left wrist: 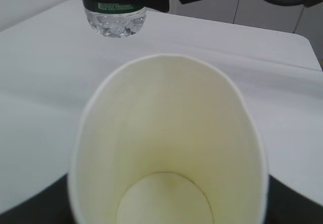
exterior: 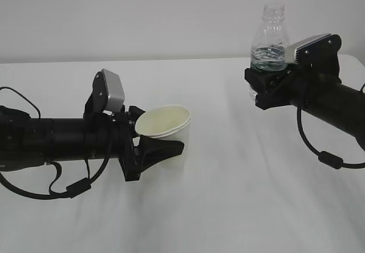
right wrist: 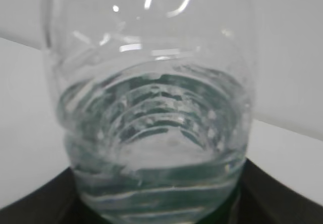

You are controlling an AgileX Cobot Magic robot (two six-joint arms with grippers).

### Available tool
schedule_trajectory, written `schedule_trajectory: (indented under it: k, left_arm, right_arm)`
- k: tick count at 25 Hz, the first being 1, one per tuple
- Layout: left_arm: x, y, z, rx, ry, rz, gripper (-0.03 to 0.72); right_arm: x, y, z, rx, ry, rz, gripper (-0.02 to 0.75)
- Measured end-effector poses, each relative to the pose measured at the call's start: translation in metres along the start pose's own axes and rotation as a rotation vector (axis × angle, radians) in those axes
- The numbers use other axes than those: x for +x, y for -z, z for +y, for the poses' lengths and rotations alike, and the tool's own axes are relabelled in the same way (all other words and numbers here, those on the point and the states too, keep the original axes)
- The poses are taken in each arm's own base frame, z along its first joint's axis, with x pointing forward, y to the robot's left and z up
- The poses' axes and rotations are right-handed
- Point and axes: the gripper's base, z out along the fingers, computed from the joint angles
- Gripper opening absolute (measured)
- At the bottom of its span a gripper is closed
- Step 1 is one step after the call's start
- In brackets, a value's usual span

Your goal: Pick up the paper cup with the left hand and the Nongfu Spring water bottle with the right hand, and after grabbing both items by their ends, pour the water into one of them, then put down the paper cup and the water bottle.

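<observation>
In the exterior view, a white surface fills the scene with a pale wall behind it. The left hand reaches in from the left edge, lying almost level, and its gripper is clamped on the paper cup. The cup is tilted toward the camera so its cream inside shows, and it is lifted just off the surface at centre-left. The right hand comes in from the right edge, and its gripper is closed around the lower part of the Nongfu Spring water bottle. The bottle stands upright, capless, raised above the far right of the surface, well apart from the cup. The water sits low in the bottle, just above the gripper.

In the left wrist view, the paper cup fills the frame, mouth toward the camera, its round bottom showing and dry. At the far top, the bottle's base hangs below its dark green label.

In the right wrist view, the bottle is close and blurred, its ribbed wall holding the water, with dark gripper parts at both bottom corners.
</observation>
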Motion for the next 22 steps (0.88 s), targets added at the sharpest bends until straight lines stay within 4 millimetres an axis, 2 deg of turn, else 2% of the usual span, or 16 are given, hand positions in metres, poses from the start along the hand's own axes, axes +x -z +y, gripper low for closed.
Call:
schedule_trajectory:
  k: [10, 15, 22]
  left_arm:
    - [0.005, -0.026, -0.005, 0.049, -0.029, 0.047, 0.445]
    - [0.006, -0.041, -0.007, 0.08, -0.045, 0.048, 0.444]
    - [0.002, -0.048, -0.009, 0.09, -0.064, 0.057, 0.441]
  right_arm:
    - [0.001, 0.0, 0.001, -0.012, 0.006, 0.011, 0.445]
    - [-0.002, 0.007, 0.003, -0.009, 0.01, 0.019, 0.445]
    - [-0.008, 0.01, 0.001, 0.002, 0.024, 0.05, 0.445]
